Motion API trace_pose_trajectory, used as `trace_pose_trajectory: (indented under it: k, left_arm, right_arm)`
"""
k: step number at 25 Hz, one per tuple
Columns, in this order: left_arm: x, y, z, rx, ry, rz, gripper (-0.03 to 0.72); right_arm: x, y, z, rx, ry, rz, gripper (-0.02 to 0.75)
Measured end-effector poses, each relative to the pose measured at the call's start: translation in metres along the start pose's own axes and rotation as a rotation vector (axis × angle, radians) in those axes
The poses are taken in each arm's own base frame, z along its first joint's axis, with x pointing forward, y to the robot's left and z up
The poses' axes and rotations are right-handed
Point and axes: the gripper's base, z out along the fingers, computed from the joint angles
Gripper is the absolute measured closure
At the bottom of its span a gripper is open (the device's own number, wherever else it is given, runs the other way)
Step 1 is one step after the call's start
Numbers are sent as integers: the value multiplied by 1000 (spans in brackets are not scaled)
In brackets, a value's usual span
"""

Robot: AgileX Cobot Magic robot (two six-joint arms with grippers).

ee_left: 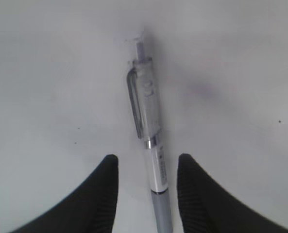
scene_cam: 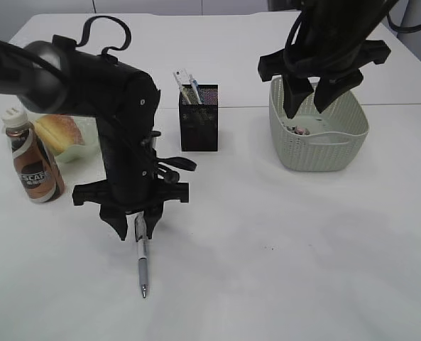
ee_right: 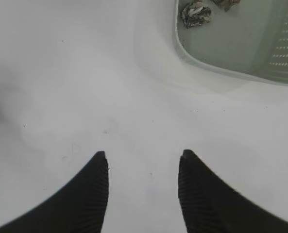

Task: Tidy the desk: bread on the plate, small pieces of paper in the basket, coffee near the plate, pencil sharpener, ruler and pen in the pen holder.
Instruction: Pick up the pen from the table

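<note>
Pen (ee_left: 151,145), one item, slim clear-and-grey plastic barrel with a metal clip, lying flat on the white table (scene_cam: 302,249) toward six o'clock from the black mesh pen holder (scene_cam: 199,117), tip pointing toward the near edge. Judging by its look it is handling as light and stiff, with a smooth round body likely to be rolling or slipping under a loose pinch; the grey grip section just below the metal band is looking like the surest place to take hold, squarely across the barrel. Left gripper (scene_cam: 139,226) is hanging nose-down straight over the pen's upper end, jaws spread, one finger (ee_left: 102,194) on each side of the barrel and neither pressing on it in the wrist view. Right gripper (scene_cam: 314,96) is hovering above the pale green basket (scene_cam: 324,145) at three o'clock from the holder, jaws likewise spread and carrying nothing, crumpled paper pieces (ee_right: 196,13) lying in the basket below.
</note>
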Motion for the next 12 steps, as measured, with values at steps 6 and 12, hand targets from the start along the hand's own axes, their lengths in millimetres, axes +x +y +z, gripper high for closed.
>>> trace_pose_trajectory:
  k: [6, 12]
  left_arm:
    - [-3, 1, 18, -16, 31, -23, 386]
    - [-7, 1, 19, 17, 11, -41, 386]
  right_arm:
    - [0, 0, 0, 0, 0, 0, 388]
    - [0, 0, 0, 0, 0, 0, 388]
